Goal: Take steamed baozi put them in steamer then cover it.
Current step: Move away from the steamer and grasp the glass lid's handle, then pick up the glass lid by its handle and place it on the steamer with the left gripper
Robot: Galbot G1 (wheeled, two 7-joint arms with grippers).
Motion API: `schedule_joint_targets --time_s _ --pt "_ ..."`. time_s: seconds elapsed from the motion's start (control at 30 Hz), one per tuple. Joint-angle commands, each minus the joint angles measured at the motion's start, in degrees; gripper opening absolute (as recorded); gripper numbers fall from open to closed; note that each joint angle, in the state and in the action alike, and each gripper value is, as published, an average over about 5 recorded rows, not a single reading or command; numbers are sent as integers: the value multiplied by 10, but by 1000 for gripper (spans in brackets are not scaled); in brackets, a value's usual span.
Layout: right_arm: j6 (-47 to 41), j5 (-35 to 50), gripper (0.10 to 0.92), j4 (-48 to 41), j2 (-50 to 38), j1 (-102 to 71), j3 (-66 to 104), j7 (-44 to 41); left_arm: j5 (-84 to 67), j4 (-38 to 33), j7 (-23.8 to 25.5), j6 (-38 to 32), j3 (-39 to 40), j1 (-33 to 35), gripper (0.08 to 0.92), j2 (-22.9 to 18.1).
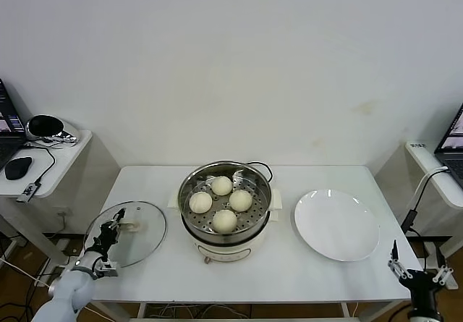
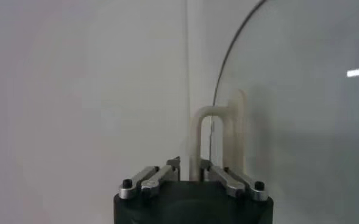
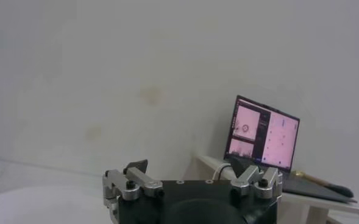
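The steamer stands in the middle of the table with several cream-white steamed baozi on its perforated tray. To its left the glass cover lies flat on the table. My left gripper is over the cover's centre. In the left wrist view the gripper is closing on one leg of the cover's cream handle, with the glass beyond it. My right gripper hangs open and empty off the table's near right corner; the right wrist view shows it facing the wall.
A flat white plate lies right of the steamer. The steamer's black cord runs behind it. A side table with a mouse stands at the left. A shelf with a laptop is at the right.
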Motion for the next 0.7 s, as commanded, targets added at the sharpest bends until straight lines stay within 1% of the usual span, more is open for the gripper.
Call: schedule_joint_targets --time_s 0.03,0.2,0.3,0.43,0.57,0.7 --pt "-1 0 823 0 -3 4 -10 -1 -64 -157 34 45 -43 85 153 43" --pt "-1 -2 823 0 -9 6 -20 -2 -107 -267 66 122 -109 146 151 84" --pt "0 -3 823 -5 -14 9 -26 -2 -125 -317 89 169 -152 176 151 103" --pt "0 -6 823 -7 -16 12 -36 -3 -167 -372 125 214 -193 195 151 129" --pt "3 -14 823 -5 -15 11 -45 -3 -215 -432 147 245 -185 194 151 152" --pt "5 -24 823 0 -11 6 -52 -3 -229 -486 158 293 -111 161 151 173"
